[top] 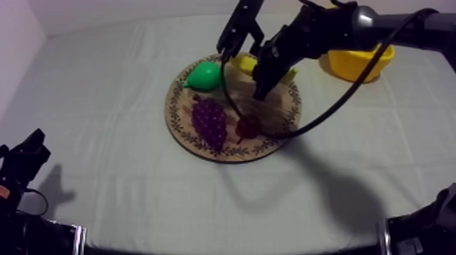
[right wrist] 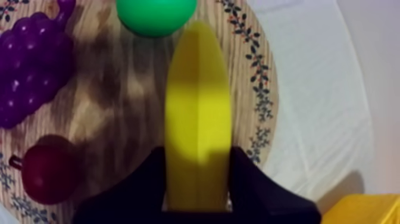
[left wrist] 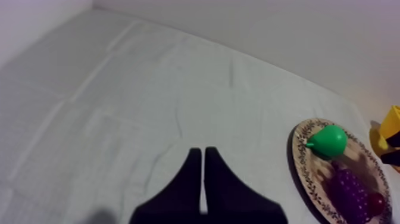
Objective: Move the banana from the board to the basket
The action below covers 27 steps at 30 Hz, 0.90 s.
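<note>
The yellow banana (right wrist: 196, 101) is held between the two black fingers of my right gripper (right wrist: 196, 162), which is shut on it over the round wooden board (right wrist: 119, 113). Its shadow falls on the wood beside it. From above, the right gripper (top: 245, 66) reaches in from the upper right over the board's far side (top: 178, 129), and the arm hides most of the banana (top: 242, 63). The yellow basket (top: 356, 62) stands to the right of the board, and its corner (right wrist: 363, 208) shows near the gripper. My left gripper (left wrist: 204, 164) rests shut over bare cloth at the lower left (top: 26, 157).
On the board lie a green pear (top: 203, 76), a purple bunch of grapes (top: 209, 122) and a small red fruit (top: 248, 127). The pear (right wrist: 156, 15) is just beyond the banana's tip. Open cloth surrounds the board.
</note>
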### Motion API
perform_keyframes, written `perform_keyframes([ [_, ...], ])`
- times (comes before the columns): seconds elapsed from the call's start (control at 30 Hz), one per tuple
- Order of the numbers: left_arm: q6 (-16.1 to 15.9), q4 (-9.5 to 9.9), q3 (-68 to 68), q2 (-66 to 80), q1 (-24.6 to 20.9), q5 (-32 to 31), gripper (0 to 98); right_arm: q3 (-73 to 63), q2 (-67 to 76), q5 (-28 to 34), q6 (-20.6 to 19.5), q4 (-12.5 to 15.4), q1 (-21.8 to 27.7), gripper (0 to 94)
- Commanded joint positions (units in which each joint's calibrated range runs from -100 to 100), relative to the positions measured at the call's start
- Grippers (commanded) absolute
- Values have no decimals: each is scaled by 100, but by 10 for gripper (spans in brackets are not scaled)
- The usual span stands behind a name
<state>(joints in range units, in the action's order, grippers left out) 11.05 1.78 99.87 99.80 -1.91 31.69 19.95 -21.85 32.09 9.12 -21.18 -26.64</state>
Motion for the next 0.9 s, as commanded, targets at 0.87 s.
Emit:
perform_keyframes([
  [0.87,1,0,2,3,-1,-1,1,1223,14,-1928,1792,402,314,275],
])
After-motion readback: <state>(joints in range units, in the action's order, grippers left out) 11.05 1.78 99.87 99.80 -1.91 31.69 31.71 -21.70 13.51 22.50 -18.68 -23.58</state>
